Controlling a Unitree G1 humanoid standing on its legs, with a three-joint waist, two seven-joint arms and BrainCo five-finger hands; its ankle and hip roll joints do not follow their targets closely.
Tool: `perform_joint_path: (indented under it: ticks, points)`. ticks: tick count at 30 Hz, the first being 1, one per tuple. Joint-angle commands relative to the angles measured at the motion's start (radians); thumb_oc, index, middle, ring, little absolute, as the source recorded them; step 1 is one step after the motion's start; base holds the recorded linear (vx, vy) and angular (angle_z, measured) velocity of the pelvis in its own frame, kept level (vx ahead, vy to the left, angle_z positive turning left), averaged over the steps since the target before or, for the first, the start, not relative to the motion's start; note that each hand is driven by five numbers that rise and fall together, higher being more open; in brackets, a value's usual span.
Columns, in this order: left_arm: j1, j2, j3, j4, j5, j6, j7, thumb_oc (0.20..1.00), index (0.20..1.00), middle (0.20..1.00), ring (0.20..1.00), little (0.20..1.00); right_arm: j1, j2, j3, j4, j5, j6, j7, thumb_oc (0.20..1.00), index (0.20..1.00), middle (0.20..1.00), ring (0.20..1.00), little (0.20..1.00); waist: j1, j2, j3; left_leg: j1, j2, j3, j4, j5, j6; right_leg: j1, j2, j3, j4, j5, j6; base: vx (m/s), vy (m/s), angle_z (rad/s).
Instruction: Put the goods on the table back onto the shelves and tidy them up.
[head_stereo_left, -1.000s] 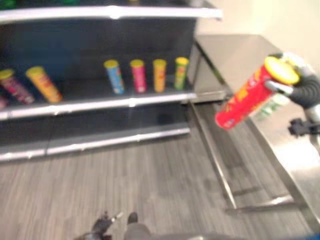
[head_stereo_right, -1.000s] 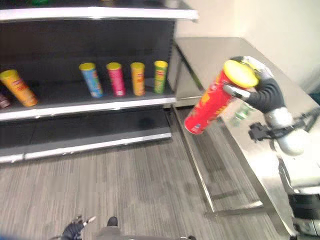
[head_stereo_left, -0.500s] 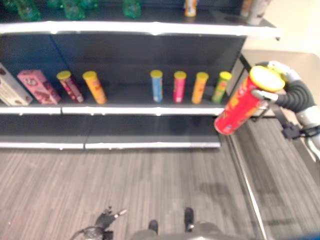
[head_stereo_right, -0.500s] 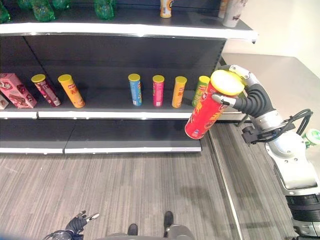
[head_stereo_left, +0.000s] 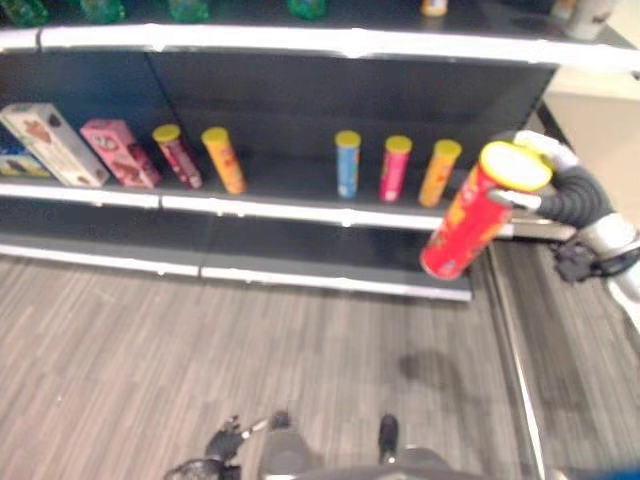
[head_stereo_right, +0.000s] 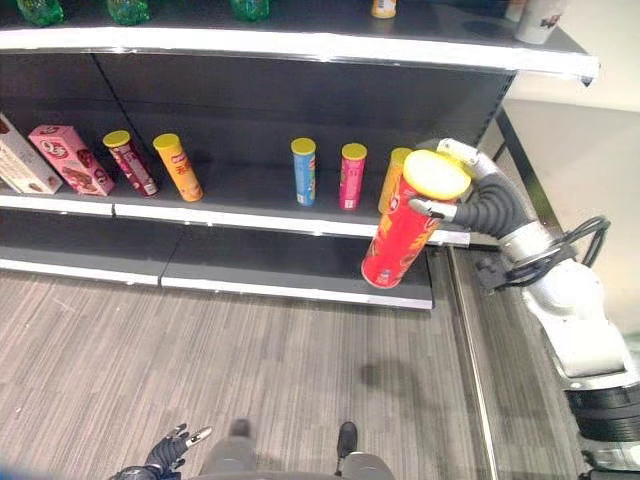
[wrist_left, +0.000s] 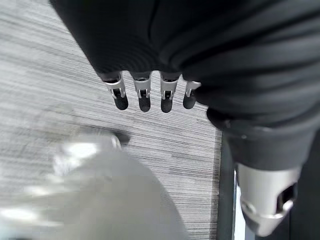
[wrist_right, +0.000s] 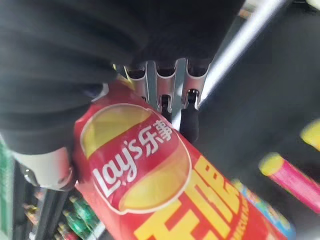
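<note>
One red crisp can (head_stereo_right: 403, 234) with a yellow lid is hanging tilted in the right hand (head_stereo_right: 462, 190), which is gripping it near the lid end, fingers (wrist_right: 189, 111) curled round its side, the base pointing down and toward the lower shelf. Compared with half a second ago the whole scene is sitting further to the right in the head views: the camera has swung left, so two boxes (head_stereo_right: 70, 158) at the left end of the middle shelf (head_stereo_right: 250, 218) are now showing more fully, while the bench is slipping out past the right edge. The can itself is keeping the same tilt in the same grip.

The can is hovering in front of the shelf's right end, just ahead of the orange can (head_stereo_right: 392, 180) and beside the pink can (head_stereo_right: 351, 176) and blue can (head_stereo_right: 303, 172). Further left are standing a second orange can (head_stereo_right: 177, 167) and a dark red can (head_stereo_right: 130, 162), with an open stretch of shelf between the two groups. The lower shelf (head_stereo_right: 290, 272) beneath is lying bare. The left hand (wrist_left: 150, 95) is hanging low over the grey floor (head_stereo_right: 250, 370), fingers straight and holding nothing.
</note>
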Motion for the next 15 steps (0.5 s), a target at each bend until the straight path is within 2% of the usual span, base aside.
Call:
perform_joint_path:
  ticks: [1, 3, 4, 5, 6, 7, 8, 10, 11, 13, 15]
  points:
    - [0.038, 0.083, -0.003, -0.049, -0.011, -0.032, 0.018, 1.0, 1.0, 1.0, 1.0, 1.0, -0.044, -0.028, -0.014, -0.077, 0.015, -0.039, -0.04, 0.2, 0.2, 0.2, 0.2, 0.2, 0.036, 0.003, -0.086, -0.026, -0.017, -0.005, -0.057, 0.156, 0.005, 0.025, -0.105, 0.008, 0.108, -0.137, 0.097, 0.28, 0.494, 0.05]
    - [0.03, 0.086, -0.014, -0.035, 0.017, -0.029, 0.011, 1.0, 1.0, 1.0, 1.0, 1.0, -0.019, -0.004, -0.038, -0.089, -0.011, -0.031, -0.042, 0.2, 0.2, 0.2, 0.2, 0.2, 0.04, 0.017, -0.108, -0.032, -0.047, -0.002, -0.026, 0.115, 0.0, 0.058, -0.163, -0.005, 0.125, -0.124, 0.123, 0.34, 0.613, -0.18]
    - [0.026, 0.091, -0.019, -0.032, 0.03, -0.029, 0.009, 1.0, 1.0, 1.0, 1.0, 1.0, -0.014, 0.014, -0.035, -0.091, -0.027, -0.022, -0.039, 0.2, 0.2, 0.2, 0.2, 0.2, 0.039, 0.015, -0.11, -0.028, -0.077, 0.003, -0.003, 0.092, 0.009, 0.048, -0.196, 0.001, 0.157, -0.081, 0.125, 0.26, 0.551, -0.24]
    - [0.019, 0.1, -0.023, -0.028, 0.047, -0.028, 0.007, 1.0, 1.0, 1.0, 1.0, 1.0, -0.017, 0.03, -0.025, -0.083, -0.043, -0.019, -0.042, 0.2, 0.2, 0.2, 0.2, 0.2, 0.041, 0.006, -0.108, -0.018, -0.116, 0.014, 0.014, 0.066, 0.029, 0.03, -0.231, 0.022, 0.202, -0.011, 0.127, 0.14, 0.354, -0.13]
    - [0.018, 0.101, -0.023, -0.028, 0.048, -0.028, 0.007, 1.0, 1.0, 1.0, 1.0, 1.0, -0.018, 0.03, -0.025, -0.082, -0.043, -0.019, -0.042, 0.2, 0.2, 0.2, 0.2, 0.2, 0.041, 0.005, -0.11, -0.022, -0.117, 0.015, 0.013, 0.068, 0.03, 0.026, -0.232, 0.023, 0.2, -0.008, 0.129, 0.14, 0.516, 0.08]
    - [0.016, 0.122, -0.024, -0.038, 0.056, -0.022, 0.001, 1.0, 1.0, 1.0, 1.0, 1.0, -0.023, 0.058, -0.006, -0.086, -0.057, -0.007, -0.035, 0.2, 0.2, 0.2, 0.2, 0.2, 0.035, 0.009, -0.103, 0.004, -0.175, 0.024, 0.004, 0.044, 0.072, -0.025, -0.257, 0.055, 0.286, 0.078, 0.103, 0.11, 0.485, 0.2]
    - [0.016, 0.133, -0.02, -0.041, 0.054, -0.021, 0.0, 1.0, 1.0, 1.0, 1.0, 1.0, -0.034, 0.071, 0.008, -0.082, -0.061, -0.009, -0.038, 0.2, 0.2, 0.2, 0.2, 0.2, 0.036, 0.011, -0.097, 0.019, -0.198, 0.034, -0.004, 0.038, 0.09, -0.051, -0.269, 0.057, 0.331, 0.118, 0.094, 0.15, 0.63, 0.11]
    - [0.026, 0.15, -0.004, -0.042, 0.058, -0.017, -0.002, 1.0, 1.0, 1.0, 1.0, 1.0, -0.054, 0.093, 0.031, -0.078, -0.066, -0.01, -0.039, 0.2, 0.2, 0.2, 0.2, 0.2, 0.039, 0.017, -0.093, 0.054, -0.233, 0.057, -0.032, 0.028, 0.118, -0.077, -0.286, 0.023, 0.381, 0.134, 0.084, 0.11, 0.368, 0.0]
    - [0.026, 0.15, -0.003, -0.042, 0.058, -0.017, -0.003, 1.0, 1.0, 1.0, 1.0, 1.0, -0.054, 0.093, 0.032, -0.078, -0.066, -0.01, -0.039, 0.2, 0.2, 0.2, 0.2, 0.2, 0.038, 0.015, -0.092, 0.057, -0.234, 0.057, -0.035, 0.029, 0.118, -0.076, -0.287, 0.023, 0.382, 0.132, 0.084, 0.18, 0.36, -0.07]
    - [0.037, 0.147, 0.02, -0.01, 0.06, -0.011, -0.008, 1.0, 1.0, 1.0, 1.0, 1.0, -0.064, 0.093, 0.049, -0.073, -0.069, -0.003, -0.025, 0.2, 0.2, 0.2, 0.2, 0.2, 0.024, 0.029, -0.084, 0.121, -0.266, 0.066, -0.105, 0.031, 0.135, -0.13, -0.191, 0.009, 0.393, 0.051, 0.067, 0.22, 0.362, -0.11]
    - [0.037, 0.136, 0.02, 0.013, 0.058, -0.011, -0.003, 1.0, 1.0, 1.0, 1.0, 1.0, -0.084, 0.091, 0.067, -0.069, -0.05, -0.001, -0.02, 0.2, 0.2, 0.2, 0.2, 0.2, 0.02, 0.034, -0.082, 0.139, -0.283, 0.068, -0.127, 0.027, 0.136, -0.145, -0.137, -0.027, 0.299, 0.003, 0.064, 0.14, 0.165, -0.02]
